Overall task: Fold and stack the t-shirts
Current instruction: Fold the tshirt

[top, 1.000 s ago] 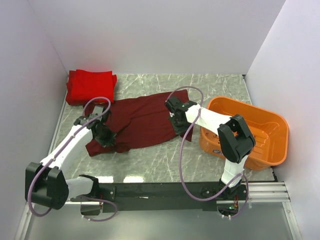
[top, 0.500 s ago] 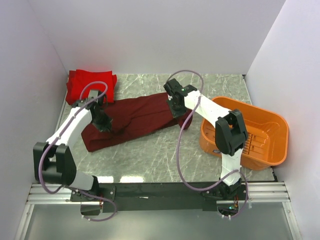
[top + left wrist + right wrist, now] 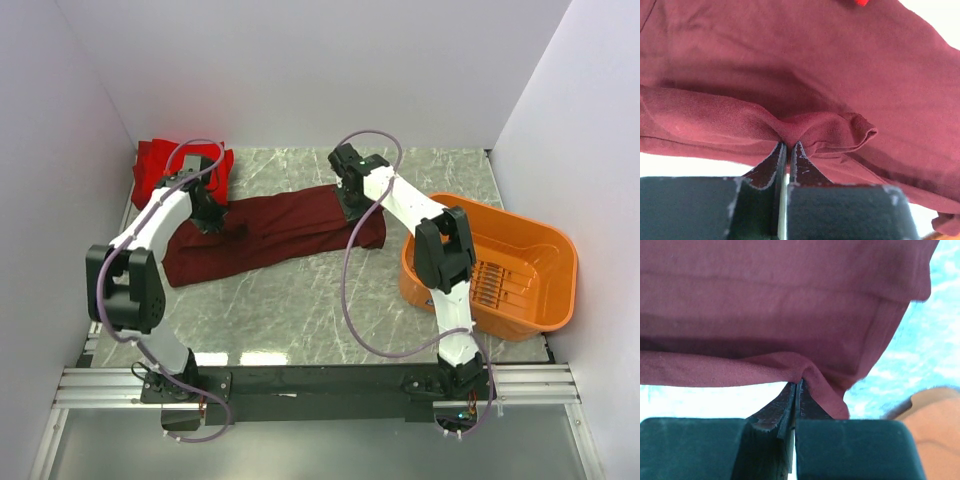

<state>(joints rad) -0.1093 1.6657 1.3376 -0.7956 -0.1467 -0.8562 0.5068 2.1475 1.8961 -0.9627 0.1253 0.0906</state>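
Note:
A dark maroon t-shirt (image 3: 270,232) lies folded lengthwise into a long band across the middle of the marble table. My left gripper (image 3: 212,215) is shut on it some way in from its left end, the cloth (image 3: 805,127) bunched at the fingertips (image 3: 788,146). At the band's far right end my right gripper (image 3: 352,205) pinches the maroon hem (image 3: 805,370), its jaws pressed together (image 3: 797,384). A pile of bright red t-shirts (image 3: 165,168) sits at the back left corner, just behind the left gripper.
An orange plastic basket (image 3: 540,245) stands at the right, close to the right arm's elbow. White walls enclose the table on three sides. Purple cables loop above both arms.
Both grippers have carried the near edge of the maroon t-shirt away from me, folding it over into a narrow band. The arms are now stretched further toward the back.

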